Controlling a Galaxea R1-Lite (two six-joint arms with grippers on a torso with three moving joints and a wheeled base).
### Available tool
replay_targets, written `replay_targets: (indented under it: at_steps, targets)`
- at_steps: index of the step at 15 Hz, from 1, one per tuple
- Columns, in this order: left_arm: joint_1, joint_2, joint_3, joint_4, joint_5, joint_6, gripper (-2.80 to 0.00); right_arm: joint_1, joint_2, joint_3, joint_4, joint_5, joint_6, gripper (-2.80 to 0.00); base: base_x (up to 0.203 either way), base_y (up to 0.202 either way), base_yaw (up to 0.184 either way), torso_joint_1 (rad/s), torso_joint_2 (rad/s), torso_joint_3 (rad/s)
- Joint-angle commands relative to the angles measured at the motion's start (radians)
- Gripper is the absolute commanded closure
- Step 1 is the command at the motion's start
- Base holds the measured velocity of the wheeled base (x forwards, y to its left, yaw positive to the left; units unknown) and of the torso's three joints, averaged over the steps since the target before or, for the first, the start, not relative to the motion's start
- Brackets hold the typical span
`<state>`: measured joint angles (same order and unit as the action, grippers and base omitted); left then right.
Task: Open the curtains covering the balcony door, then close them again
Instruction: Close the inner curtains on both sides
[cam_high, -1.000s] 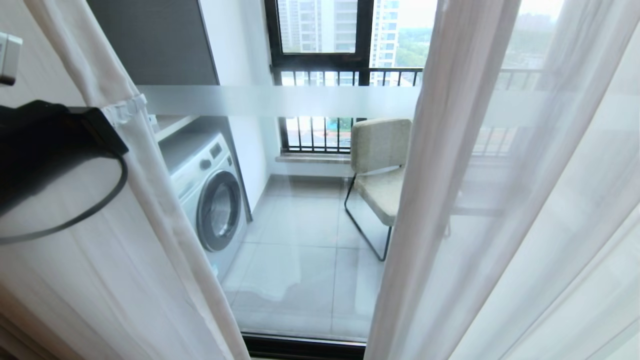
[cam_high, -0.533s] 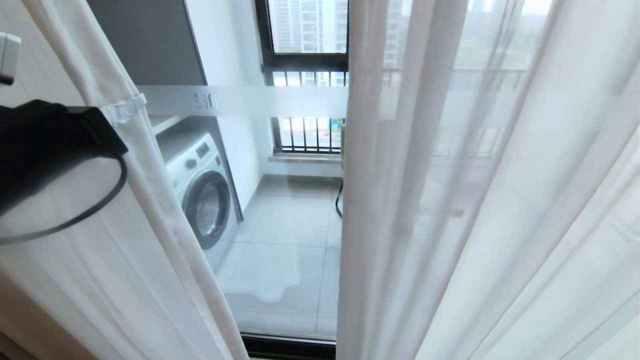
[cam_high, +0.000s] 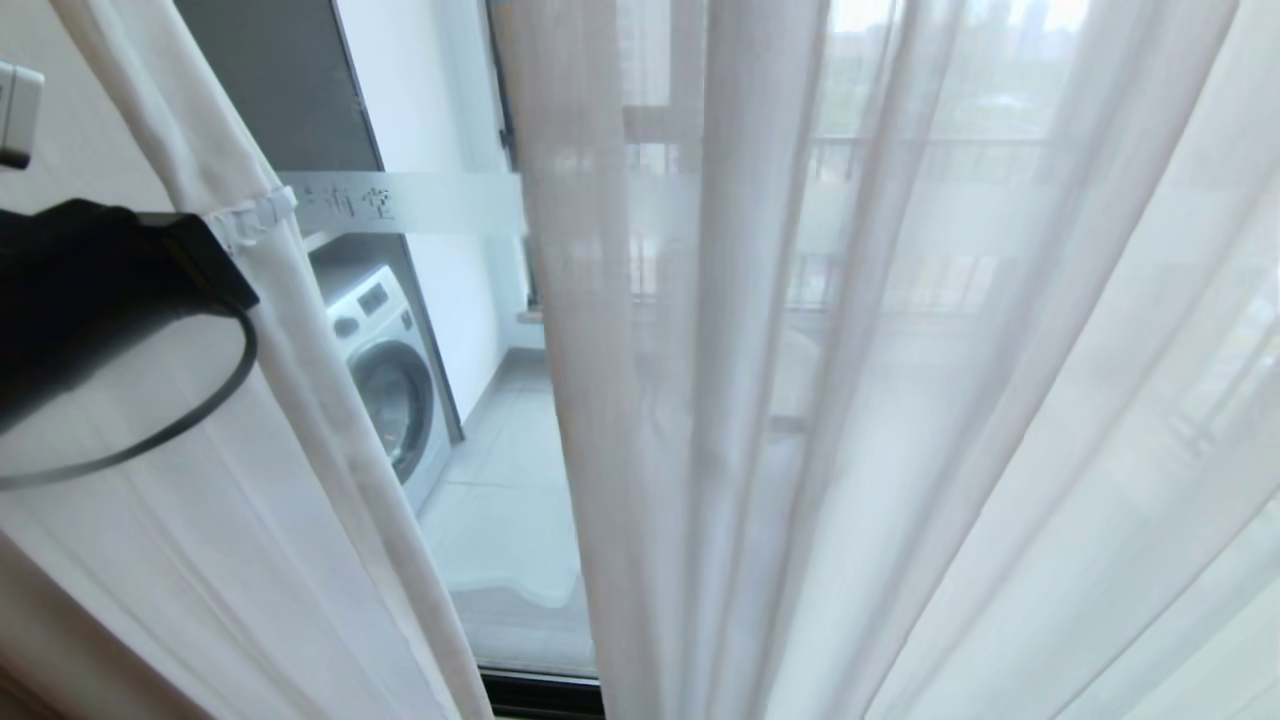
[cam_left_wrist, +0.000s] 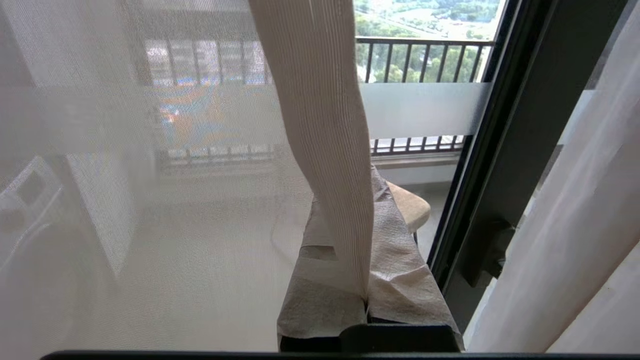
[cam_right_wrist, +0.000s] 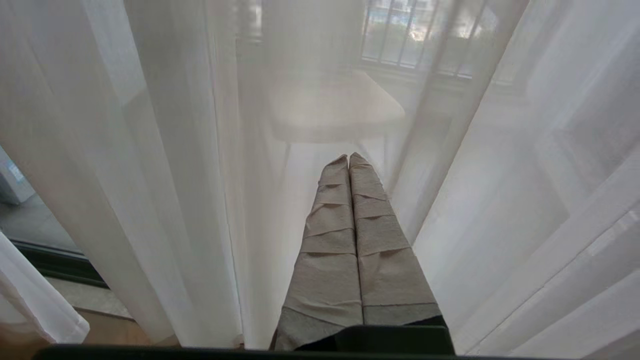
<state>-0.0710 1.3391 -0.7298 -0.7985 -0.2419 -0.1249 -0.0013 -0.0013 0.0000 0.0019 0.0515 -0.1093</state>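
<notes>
Left tool (cam_left_wrist: 367, 295) pinches the curtains' (cam_left_wrist: 325, 125) hem.

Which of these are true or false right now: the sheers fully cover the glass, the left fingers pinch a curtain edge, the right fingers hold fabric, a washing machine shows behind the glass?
1. The sheers fully cover the balcony door. False: a gap remains.
2. The left gripper pinches a sheer edge. True.
3. The right gripper holds fabric. False: its fingers are shut on nothing.
4. A washing machine shows behind the glass. True.
</notes>
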Motion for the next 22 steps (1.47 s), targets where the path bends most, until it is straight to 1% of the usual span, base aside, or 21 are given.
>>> replay_targets:
  at_steps: [1,22]
  targets:
    - [-0.001,0.0,0.0,-0.005,0.0,-0.001,0.0,0.0,0.001,0.0,0.0,0.0,-0.001,0.0,0.0,-0.186,0.002,-0.002,0.0,0.002]
    - [-0.001,-0.006,0.013,-0.007,0.001,-0.001,0.0,0.0,0.001,0.0,0.0,0.001,-0.001,0.0,0.0,-0.191,0.0,0.003,0.0,0.002]
